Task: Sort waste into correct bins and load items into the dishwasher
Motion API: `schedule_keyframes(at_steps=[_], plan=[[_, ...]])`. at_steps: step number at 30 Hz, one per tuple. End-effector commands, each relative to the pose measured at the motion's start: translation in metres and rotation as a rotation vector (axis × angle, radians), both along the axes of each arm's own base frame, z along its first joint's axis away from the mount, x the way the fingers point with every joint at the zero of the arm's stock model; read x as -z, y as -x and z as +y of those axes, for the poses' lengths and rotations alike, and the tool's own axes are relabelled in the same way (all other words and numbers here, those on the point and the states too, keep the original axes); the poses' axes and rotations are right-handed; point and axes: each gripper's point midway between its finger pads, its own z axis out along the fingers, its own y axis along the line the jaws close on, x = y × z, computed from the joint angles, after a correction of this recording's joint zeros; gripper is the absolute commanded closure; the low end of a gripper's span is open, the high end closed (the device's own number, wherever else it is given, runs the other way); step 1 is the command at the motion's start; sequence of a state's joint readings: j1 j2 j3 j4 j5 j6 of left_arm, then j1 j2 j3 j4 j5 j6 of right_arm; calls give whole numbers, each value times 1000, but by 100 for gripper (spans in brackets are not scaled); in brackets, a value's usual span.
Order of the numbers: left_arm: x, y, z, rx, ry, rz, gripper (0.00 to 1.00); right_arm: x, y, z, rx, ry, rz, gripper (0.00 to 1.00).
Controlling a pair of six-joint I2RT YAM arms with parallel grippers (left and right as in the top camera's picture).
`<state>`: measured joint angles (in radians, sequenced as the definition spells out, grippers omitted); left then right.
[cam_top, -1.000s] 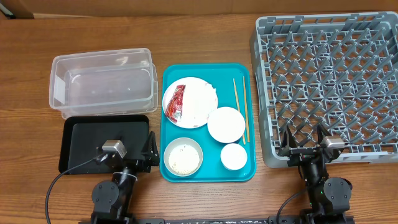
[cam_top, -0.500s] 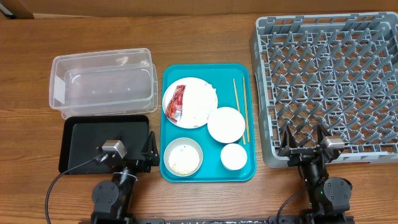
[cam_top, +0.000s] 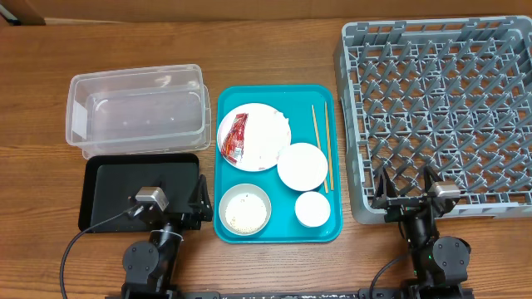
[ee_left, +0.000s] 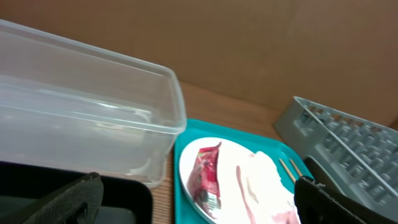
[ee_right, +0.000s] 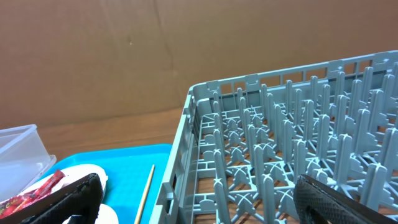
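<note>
Overhead: the crinkled red wrapper lies on the large white round plate in the teal tray, between the clear rectangular plastic tub and the square grey plastic dish rack on my worktop.

Left wrist: the left tool is spread wide, with the wrapper just ahead.

Right wrist: the right tool is also apart, at the rack's near corner.

Crinkled red wrapper on white plate
</note>
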<state>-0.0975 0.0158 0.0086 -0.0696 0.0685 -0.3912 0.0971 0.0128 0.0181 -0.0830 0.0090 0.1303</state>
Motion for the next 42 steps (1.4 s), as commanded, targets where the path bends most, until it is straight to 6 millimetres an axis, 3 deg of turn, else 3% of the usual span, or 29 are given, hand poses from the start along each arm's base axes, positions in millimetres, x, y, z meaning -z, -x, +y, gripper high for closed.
schedule_keyframes(at_steps=[1,8,13,17,22,26,30,38,42], plan=[[-2,4,-19,111,43,-5,0,1,2,14,-87,-2,-7,0],[-20,10,-37,221,58,-67,0,-5,18,61,-373,-6,-30,0],[-45,15,-38,230,56,-121,0,-9,22,67,-413,-5,-38,0],[-74,22,-38,237,55,-148,0,-37,34,76,-482,-2,-93,0],[-101,24,-30,190,-2,-82,0,-79,46,75,-479,-21,-91,0],[-112,19,-25,159,-7,96,0,-101,52,74,-477,-40,43,0],[-118,8,-29,174,-9,317,0,-114,45,72,-454,-60,254,0],[-141,-1,-64,405,-17,588,0,-141,21,75,-486,19,572,0],[-144,-8,-82,504,46,623,0,-134,17,81,-522,-20,705,0]])
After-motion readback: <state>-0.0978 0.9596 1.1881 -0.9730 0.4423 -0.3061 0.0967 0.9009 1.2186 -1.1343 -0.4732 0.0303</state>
